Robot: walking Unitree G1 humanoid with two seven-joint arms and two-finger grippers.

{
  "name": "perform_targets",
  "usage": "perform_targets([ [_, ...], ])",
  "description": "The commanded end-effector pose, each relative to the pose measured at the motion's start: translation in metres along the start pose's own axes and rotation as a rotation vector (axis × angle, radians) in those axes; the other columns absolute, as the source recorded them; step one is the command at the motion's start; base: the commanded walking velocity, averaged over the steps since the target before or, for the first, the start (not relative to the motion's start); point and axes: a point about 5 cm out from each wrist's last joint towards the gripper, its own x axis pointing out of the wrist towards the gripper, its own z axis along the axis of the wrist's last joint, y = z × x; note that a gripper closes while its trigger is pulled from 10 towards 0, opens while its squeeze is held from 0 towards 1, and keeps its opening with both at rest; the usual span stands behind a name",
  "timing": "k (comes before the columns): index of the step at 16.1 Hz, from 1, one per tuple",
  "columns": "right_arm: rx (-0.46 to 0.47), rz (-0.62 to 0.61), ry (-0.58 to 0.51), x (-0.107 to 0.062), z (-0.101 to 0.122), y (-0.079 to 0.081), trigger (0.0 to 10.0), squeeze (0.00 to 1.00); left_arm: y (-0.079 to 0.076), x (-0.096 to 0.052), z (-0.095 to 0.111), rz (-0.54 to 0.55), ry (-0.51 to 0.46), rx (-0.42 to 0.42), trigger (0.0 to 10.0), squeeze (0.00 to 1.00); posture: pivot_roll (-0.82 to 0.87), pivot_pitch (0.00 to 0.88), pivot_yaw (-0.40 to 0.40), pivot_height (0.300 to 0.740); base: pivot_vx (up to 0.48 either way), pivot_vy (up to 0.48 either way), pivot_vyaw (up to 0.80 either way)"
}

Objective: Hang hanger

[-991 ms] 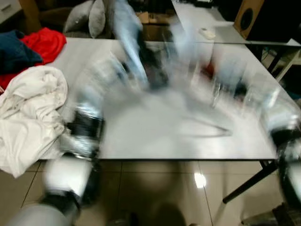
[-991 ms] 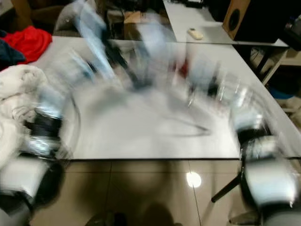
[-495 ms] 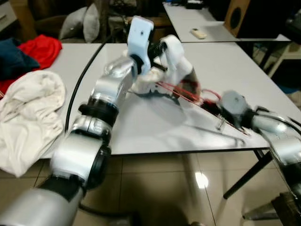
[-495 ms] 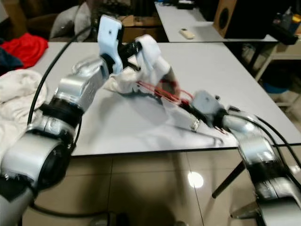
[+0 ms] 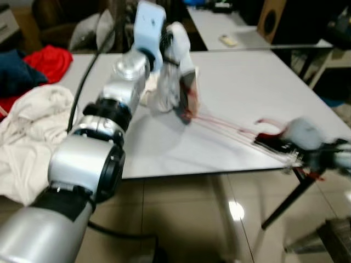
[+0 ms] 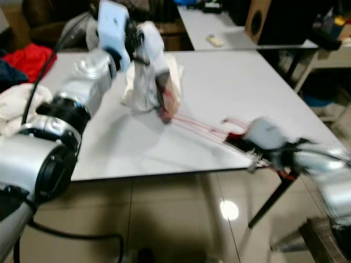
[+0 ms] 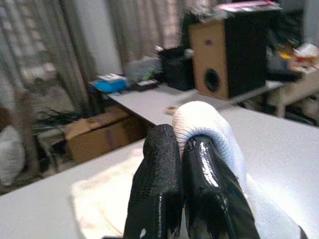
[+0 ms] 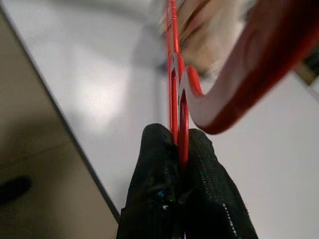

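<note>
A white garment (image 5: 171,76) hangs bunched and upright over the white table (image 5: 247,76). My left gripper (image 5: 167,39) is shut on its top fold; in the left wrist view the black fingers (image 7: 164,164) pinch the white cloth (image 7: 207,127). A thin red hanger (image 5: 227,129) runs from the garment's lower end toward the table's front right edge. There my right gripper (image 5: 271,143) is shut on it near its hook. The right wrist view has the fingers (image 8: 159,164) clamped on the red hanger (image 8: 175,94), its hook curving off to one side.
A heap of white clothes (image 5: 33,126), a red cloth (image 5: 52,57) and a dark blue one (image 5: 13,74) lie at the table's left end. Behind stands a second table with a remote (image 5: 227,40) and a speaker (image 5: 269,19). Tiled floor lies below the front edge.
My left gripper has moved the garment to the left. My right gripper has drawn the hanger out to the right, toward the table's front right edge. The camera has also shifted.
</note>
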Motion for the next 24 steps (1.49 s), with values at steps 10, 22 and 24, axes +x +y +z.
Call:
perform_targets([
  [10, 0.362, -0.221, -0.284, -0.049, 0.041, 0.01, 10.0, 0.0, -0.041, -0.06, -0.094, -0.689, 0.35, 0.166, 10.0, 1.0, -0.08, 0.007, 0.079, 0.74, 0.0, 0.0, 0.0],
  [22, 0.58, -0.719, -0.315, 0.0, 0.04, 0.009, 10.0, 0.0, 0.007, -0.115, -0.044, -0.361, 0.103, -0.047, 10.0, 0.0, -0.05, 0.01, 0.061, 0.74, 0.0, 0.0, 0.0],
  [24, 0.641, -0.786, -0.261, 0.013, 0.038, 0.022, 10.0, 0.0, 0.002, -0.126, -0.065, -0.15, 0.164, -0.052, 10.0, 0.0, -0.03, 0.0, 0.055, 0.74, 0.0, 0.0, 0.0],
])
